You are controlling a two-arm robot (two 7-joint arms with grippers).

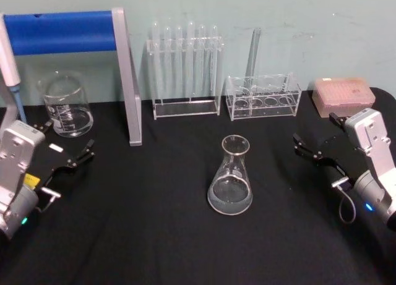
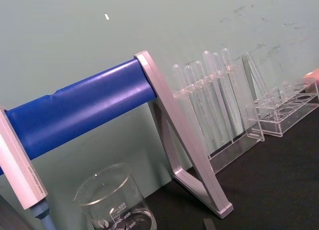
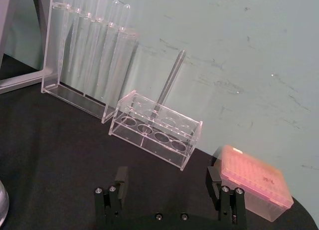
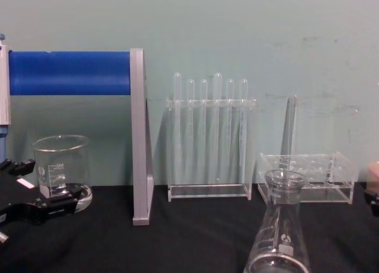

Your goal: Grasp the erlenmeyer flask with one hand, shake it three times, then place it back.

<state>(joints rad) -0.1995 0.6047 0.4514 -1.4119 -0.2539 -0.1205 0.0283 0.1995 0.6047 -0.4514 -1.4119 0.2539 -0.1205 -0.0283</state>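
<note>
The clear glass conical erlenmeyer flask [image 1: 230,177], holding a little liquid, stands upright at the middle of the black surface [image 1: 142,235]. To its right, well apart, the black right tool [image 1: 314,136] is spread wide and empty. The left tool [image 1: 65,143] is released and empty near the cylindrical glass beaker [image 1: 65,106].

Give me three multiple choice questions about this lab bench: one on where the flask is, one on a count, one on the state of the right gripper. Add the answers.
1. Where is the erlenmeyer flask?
A. On the floor
B. Upright on the black table, between the left gripper and the right gripper
C. Lifted in a gripper

2. How many test tubes stand in the tall rack?
A. Three
B. Nine
C. Six

3. How is the right gripper?
A. Open, holding nothing
B. Shut on the flask
C. Shut on a test tube

Answers:
1 B, both grippers sit apart from it.
2 C, the chest view shows six side by side.
3 A, its wrist view shows spread fingers with nothing between them.
</note>
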